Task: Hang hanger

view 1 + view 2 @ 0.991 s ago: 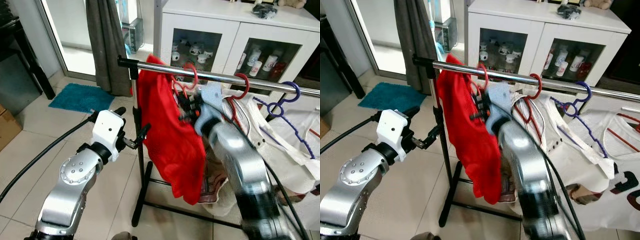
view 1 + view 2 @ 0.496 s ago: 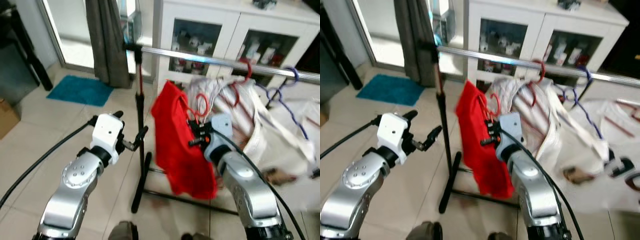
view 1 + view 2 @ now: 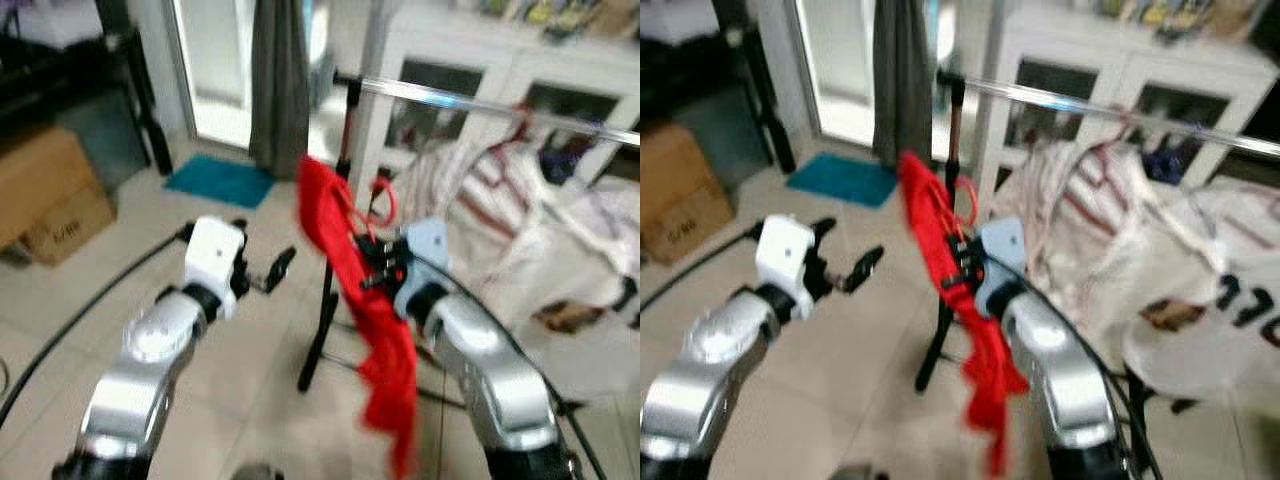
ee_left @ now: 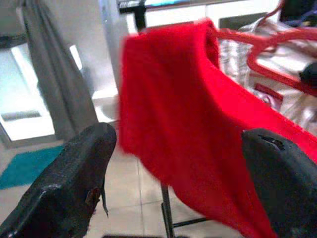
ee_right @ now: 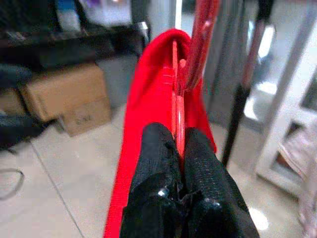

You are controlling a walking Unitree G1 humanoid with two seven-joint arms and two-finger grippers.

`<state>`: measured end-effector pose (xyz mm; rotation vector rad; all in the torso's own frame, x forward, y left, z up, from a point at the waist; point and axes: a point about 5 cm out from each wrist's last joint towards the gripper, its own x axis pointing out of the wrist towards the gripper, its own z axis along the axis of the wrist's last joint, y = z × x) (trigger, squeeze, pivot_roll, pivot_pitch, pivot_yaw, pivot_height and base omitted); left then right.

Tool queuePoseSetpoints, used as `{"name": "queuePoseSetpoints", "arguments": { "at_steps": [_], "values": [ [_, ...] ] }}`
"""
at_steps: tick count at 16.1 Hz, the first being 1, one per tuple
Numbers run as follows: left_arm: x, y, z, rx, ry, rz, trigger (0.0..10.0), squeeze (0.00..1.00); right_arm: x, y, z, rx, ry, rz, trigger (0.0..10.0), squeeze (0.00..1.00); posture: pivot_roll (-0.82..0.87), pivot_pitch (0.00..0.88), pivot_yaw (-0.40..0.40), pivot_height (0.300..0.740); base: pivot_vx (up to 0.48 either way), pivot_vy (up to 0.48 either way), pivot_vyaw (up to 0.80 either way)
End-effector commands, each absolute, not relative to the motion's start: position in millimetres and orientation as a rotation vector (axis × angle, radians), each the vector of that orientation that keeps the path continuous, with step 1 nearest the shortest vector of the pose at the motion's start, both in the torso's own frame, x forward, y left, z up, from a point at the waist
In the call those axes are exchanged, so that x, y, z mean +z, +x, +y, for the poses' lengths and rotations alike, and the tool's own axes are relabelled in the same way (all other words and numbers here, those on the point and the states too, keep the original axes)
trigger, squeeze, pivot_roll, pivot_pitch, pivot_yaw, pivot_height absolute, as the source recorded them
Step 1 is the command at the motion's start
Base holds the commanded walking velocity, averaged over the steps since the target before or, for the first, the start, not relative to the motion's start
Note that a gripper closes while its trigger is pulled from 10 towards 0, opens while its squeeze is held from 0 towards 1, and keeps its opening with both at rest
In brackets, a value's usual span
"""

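A red hanger (image 5: 177, 106) carries a red garment (image 3: 385, 360) that droops toward the floor. My right gripper (image 3: 372, 268) is shut on the hanger's neck, and the black fingers (image 5: 158, 158) pinch the red plastic below the hook (image 3: 383, 200). The hook hangs free in the air, below the chrome rail (image 3: 470, 102) and near the rack's left end. My left gripper (image 3: 272, 268) is held out to the left of the garment, open and holding nothing. Its wide-apart fingers (image 4: 84, 158) frame the red cloth (image 4: 188, 124).
White and striped clothes (image 3: 500, 215) hang crowded along the rail on coloured hangers. The rack's upright post (image 3: 335, 290) stands just behind the garment. A grey curtain (image 3: 280, 80), a teal mat (image 3: 220, 183), a cardboard box (image 3: 45, 195) and a white glass-front cabinet (image 3: 500, 60) surround it.
The red hanger has come off the rail: a second ago its hook was up at the bar, now it hangs lower in my right gripper. The camera has drawn back and the picture is blurred.
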<state>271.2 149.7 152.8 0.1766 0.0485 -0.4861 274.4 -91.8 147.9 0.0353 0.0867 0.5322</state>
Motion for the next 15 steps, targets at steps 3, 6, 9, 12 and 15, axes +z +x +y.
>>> {"name": "queuePoseSetpoints", "arguments": {
  "at_steps": [3,6,9,12,15],
  "values": [
    [158.5,285.1,139.3,-0.522,0.134,0.056,10.0,1.00,166.0,276.5,-87.5,0.595,0.022,0.017,0.0,0.00,0.00,0.000,-0.014,0.740,0.000,0.000,0.00],
    [166.0,291.9,127.5,-0.578,-0.006,0.051,10.0,0.00,170.1,275.6,-83.6,0.639,0.005,-0.001,0.0,0.00,-0.01,0.000,-0.008,0.740,0.000,0.000,0.00],
    [163.3,299.6,121.9,-0.598,-0.109,0.095,1.1,0.00,173.3,272.9,-81.2,0.682,-0.023,-0.016,0.0,0.00,-0.02,0.000,0.001,0.740,0.000,0.000,0.00],
    [165.3,300.8,119.7,-0.615,-0.119,0.099,0.0,0.00,174.5,273.0,-80.8,0.693,-0.035,-0.020,0.0,0.00,-0.02,0.000,0.002,0.740,0.000,0.000,0.00],
    [164.1,304.4,123.7,-0.552,-0.109,0.132,0.0,0.00,174.6,274.7,-81.6,0.690,-0.036,-0.020,0.0,0.00,-0.02,0.000,0.002,0.740,0.000,0.000,0.00]
  ]
}}
